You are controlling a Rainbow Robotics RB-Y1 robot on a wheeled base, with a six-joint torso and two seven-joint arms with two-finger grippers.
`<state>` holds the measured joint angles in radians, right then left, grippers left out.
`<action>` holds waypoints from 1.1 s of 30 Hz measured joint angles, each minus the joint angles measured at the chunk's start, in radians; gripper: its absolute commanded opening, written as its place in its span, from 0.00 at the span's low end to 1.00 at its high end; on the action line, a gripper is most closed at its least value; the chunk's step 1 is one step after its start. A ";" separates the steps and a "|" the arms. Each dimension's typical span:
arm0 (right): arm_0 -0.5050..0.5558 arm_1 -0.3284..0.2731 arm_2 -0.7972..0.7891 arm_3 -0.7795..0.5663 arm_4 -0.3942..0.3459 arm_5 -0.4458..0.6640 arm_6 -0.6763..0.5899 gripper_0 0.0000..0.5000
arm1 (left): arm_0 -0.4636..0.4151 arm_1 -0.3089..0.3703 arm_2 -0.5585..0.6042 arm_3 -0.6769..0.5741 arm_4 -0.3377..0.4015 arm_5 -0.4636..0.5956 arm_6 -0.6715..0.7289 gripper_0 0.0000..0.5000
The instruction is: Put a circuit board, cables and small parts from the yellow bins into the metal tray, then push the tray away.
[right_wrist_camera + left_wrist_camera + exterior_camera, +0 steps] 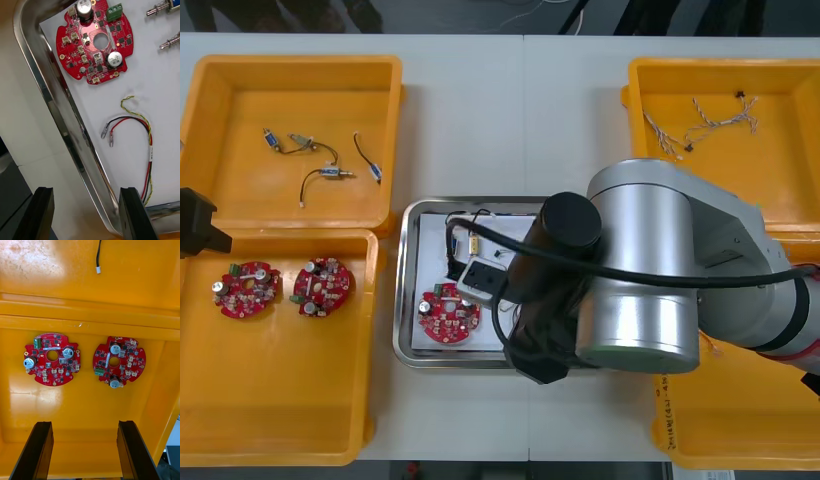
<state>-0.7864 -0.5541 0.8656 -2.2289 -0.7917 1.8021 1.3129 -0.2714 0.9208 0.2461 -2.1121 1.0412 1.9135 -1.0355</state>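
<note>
**Mia:** Where is the right hand (86, 192)?

**Tom:** It is still above a corner of the metal tray (56, 101). Its two fingers stand apart, and only the shiny rim is between them. One finger is over the desk (22, 112). The other is above the tray's corner.

**Mia:** Is it touching the rim?

**Tom:** I can't quite tell.

**Mia:** What is in the tray?

**Tom:** A round red circuit board (90, 56), a red and yellow cable (150, 148) and small metal parts (170, 40). I think the push comes next.

**Mia:** What could go wrong?

**Tom:** The cable lies below, near the finger over the tray. The finger could snag it and drag it out. Also, a push on one corner could make the tray spin and not slide straight.

**Mia:** And the left hand (85, 425)?

**Tom:** It waits over a yellow bin (90, 405) with two spare boards (56, 369). Its fingers are apart and hold nothing.
</note>
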 measured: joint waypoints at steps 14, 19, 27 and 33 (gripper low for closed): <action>-0.001 0.044 0.090 0.151 0.037 -0.088 0.242 1.00 | 0.000 0.001 0.000 0.000 0.000 0.000 0.000 1.00; -0.001 0.053 0.114 0.168 0.030 -0.101 0.277 1.00 | 0.000 0.001 0.000 0.000 0.000 0.000 0.000 1.00; -0.001 0.053 0.201 0.170 0.049 -0.139 0.277 1.00 | 0.000 0.001 0.000 -0.001 0.000 0.000 0.000 1.00; -0.001 0.065 0.243 0.210 0.063 -0.164 0.277 1.00 | 0.000 0.001 0.000 -0.001 0.000 0.000 0.000 1.00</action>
<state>-0.7875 -0.4886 1.1081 -2.0189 -0.7284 1.6383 1.5898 -0.2714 0.9219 0.2461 -2.1127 1.0412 1.9135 -1.0355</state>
